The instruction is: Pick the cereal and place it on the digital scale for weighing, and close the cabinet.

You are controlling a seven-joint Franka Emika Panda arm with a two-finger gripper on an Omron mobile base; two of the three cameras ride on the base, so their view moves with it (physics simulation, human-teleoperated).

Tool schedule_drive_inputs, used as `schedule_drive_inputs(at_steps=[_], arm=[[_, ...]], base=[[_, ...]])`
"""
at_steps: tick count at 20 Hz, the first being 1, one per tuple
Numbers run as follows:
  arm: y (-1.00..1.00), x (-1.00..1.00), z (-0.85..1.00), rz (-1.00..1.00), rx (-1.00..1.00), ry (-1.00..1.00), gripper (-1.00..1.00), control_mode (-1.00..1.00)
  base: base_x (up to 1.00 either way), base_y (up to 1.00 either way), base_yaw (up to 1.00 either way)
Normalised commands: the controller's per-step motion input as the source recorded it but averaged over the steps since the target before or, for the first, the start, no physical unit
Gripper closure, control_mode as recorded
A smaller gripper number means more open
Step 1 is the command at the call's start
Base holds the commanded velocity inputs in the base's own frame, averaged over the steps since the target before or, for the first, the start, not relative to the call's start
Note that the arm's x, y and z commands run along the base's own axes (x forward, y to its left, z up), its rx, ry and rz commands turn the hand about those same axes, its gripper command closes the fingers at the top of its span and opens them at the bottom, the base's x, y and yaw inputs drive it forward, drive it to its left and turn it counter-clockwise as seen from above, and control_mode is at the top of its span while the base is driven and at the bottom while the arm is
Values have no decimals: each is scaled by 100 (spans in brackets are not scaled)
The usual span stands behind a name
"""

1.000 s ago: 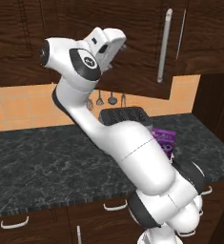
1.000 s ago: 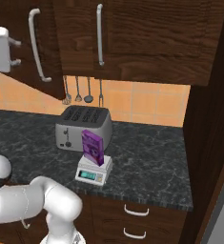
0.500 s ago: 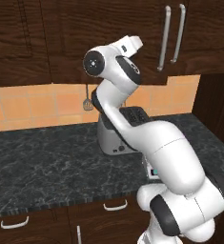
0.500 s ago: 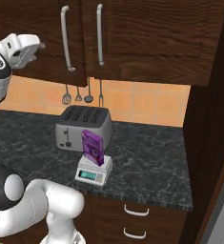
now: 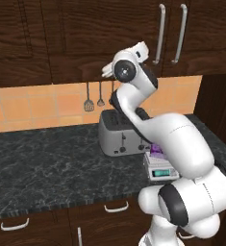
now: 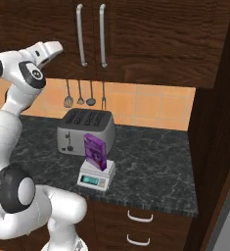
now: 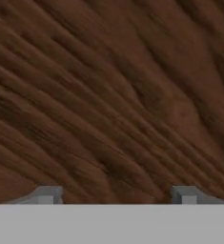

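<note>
Dark brown wood-grain cabinet (image 6: 150,39) across the top of both base views, doors flush and shut, two long silver bar handles (image 6: 91,34) side by side at the meeting edge. Beneath it an orange tiled wall with a few utensils (image 6: 80,95) hanging from the cabinet's underside. Black speckled worktop (image 6: 155,166) below, low drawers (image 6: 138,228) with short curved handles along its front edge.

White arm (image 5: 177,144) bent high, hand raised up against the cabinet front just left of the handles. Claw (image 7: 114,194) right up to the wood grain in the hand view – two small grey tips set well apart, nothing between them, so spread and empty; contact with the door cannot be told.

Silver four-slot toaster (image 6: 85,130) toward the back edge of the worktop, under the handles. Just in front of it, near the front edge – the digital scale (image 6: 96,176), low and light grey, teal display facing out. Cereal (image 6: 95,152) upright on the scale's top plate, purple packet with pink-and-white front, slightly turned, clear of the toaster behind. In the left base view scale (image 5: 158,169) and cereal (image 5: 156,150) partly hidden behind the arm's elbow.
</note>
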Motion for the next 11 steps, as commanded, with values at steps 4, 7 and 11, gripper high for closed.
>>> schedule_drive_inputs(at_steps=[4, 7, 11], arm=[[-31, 76, 32, 13, 9, 19, -100, -100], [-50, 53, 46, 14, 14, 20, -100, -100], [-35, 66, -5, 10, 10, 1, -100, -100]], base=[[0, 0, 0], [0, 0, 0], [0, 0, 0]])
